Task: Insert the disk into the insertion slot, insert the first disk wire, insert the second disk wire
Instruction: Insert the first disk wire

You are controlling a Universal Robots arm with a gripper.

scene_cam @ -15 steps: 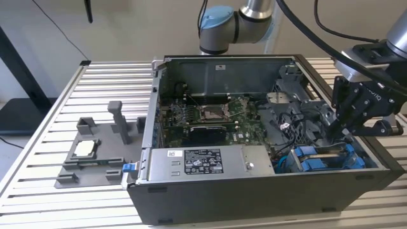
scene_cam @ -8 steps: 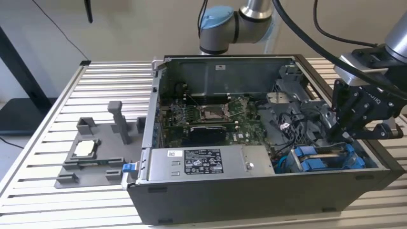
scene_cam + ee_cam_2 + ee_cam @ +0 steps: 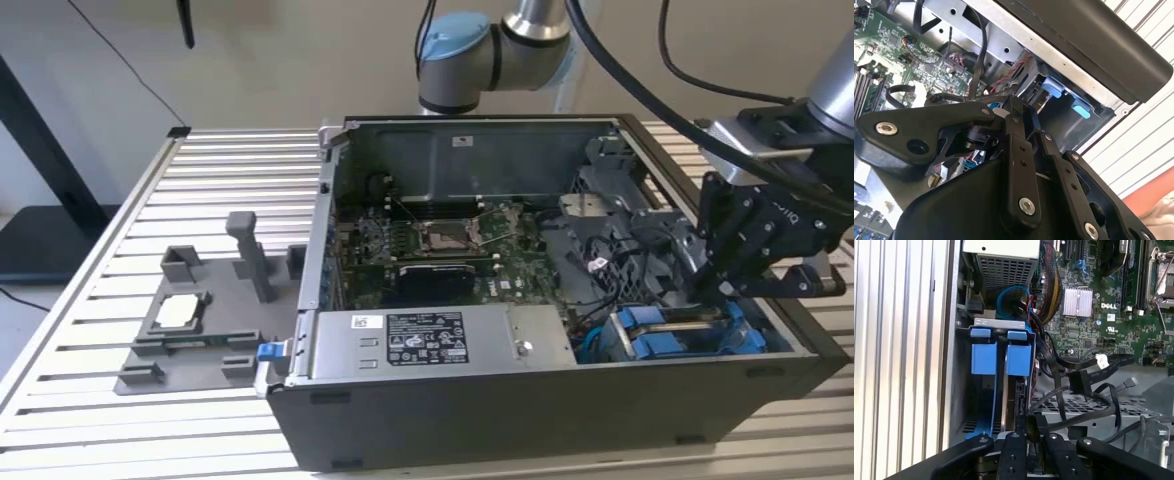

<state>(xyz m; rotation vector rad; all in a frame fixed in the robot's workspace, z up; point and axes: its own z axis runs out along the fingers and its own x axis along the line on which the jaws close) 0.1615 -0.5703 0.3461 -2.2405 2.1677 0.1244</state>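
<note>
The exterior view looks down at the whole open computer case (image 3: pixel 534 415). Both wrist views sit very close, looking past the gripper (image 3: pixel 1030 426) into the insertion slot (image 3: pixel 983 357), which all three share.

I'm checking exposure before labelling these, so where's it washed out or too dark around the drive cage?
Exterior view: soft light, though the black gripper reads as a dark mass at the drive cage. First wrist view: the slatted table glares pale; the cage interior below the blue clips sits in shadow. Second wrist view: the table glares too.
</note>
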